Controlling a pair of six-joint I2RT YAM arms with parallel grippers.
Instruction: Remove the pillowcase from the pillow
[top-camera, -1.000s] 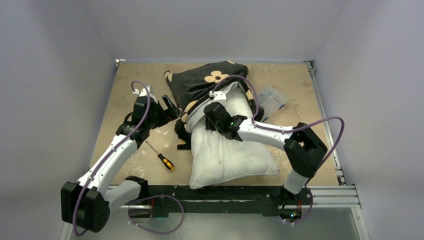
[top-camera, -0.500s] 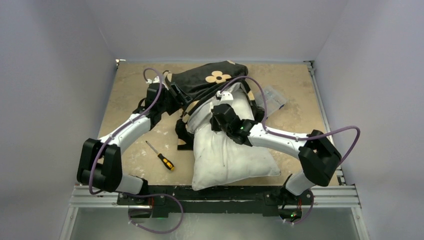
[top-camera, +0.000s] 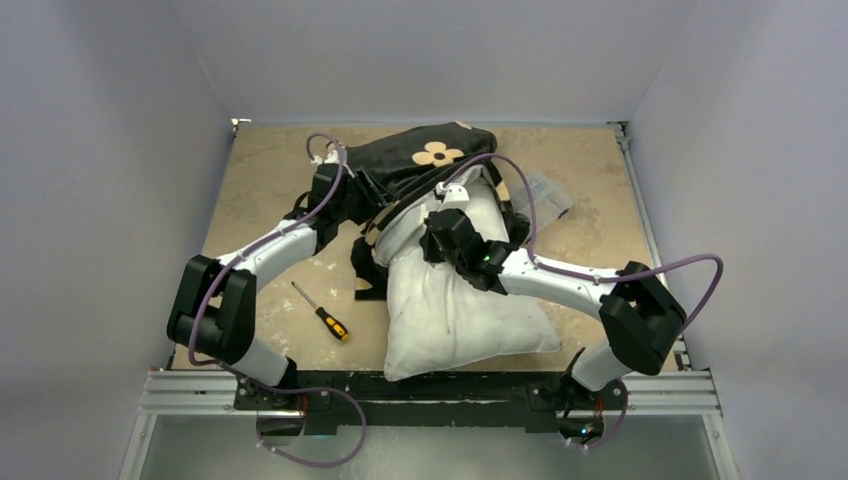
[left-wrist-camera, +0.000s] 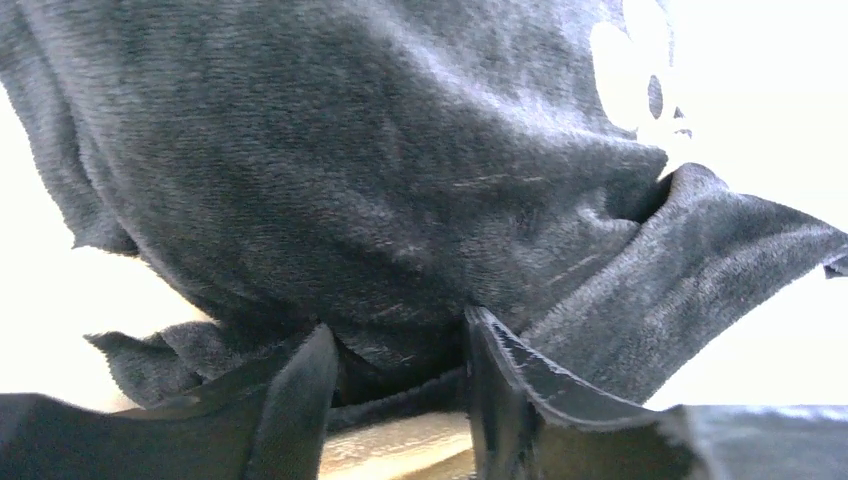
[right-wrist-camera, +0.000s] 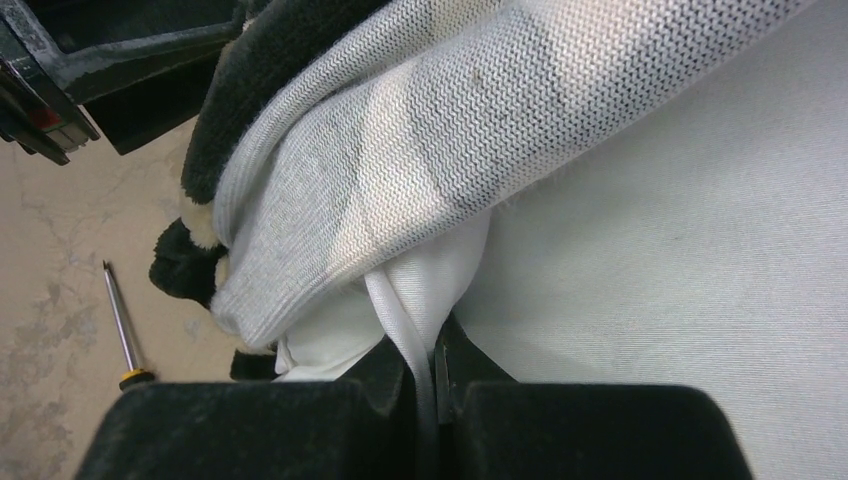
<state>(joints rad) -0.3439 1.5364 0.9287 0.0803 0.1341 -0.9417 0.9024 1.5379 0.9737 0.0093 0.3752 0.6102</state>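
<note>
Pinching a fold of the white pillow (right-wrist-camera: 650, 250), the right end effector (right-wrist-camera: 425, 365) is pressed together on it, right at the grey-lined mouth of the pillowcase (top-camera: 420, 160). The left end effector (left-wrist-camera: 400, 370) is at the far-left side of the black flower-print cover, fingers (left-wrist-camera: 300, 400) spread with a bunch of plush between them; can't tell if they bite. The pillowcase covers only the pillow's far end, the near half lies bare on the bench (top-camera: 270, 170), and a screwdriver (top-camera: 322, 312) lies just left.
</note>
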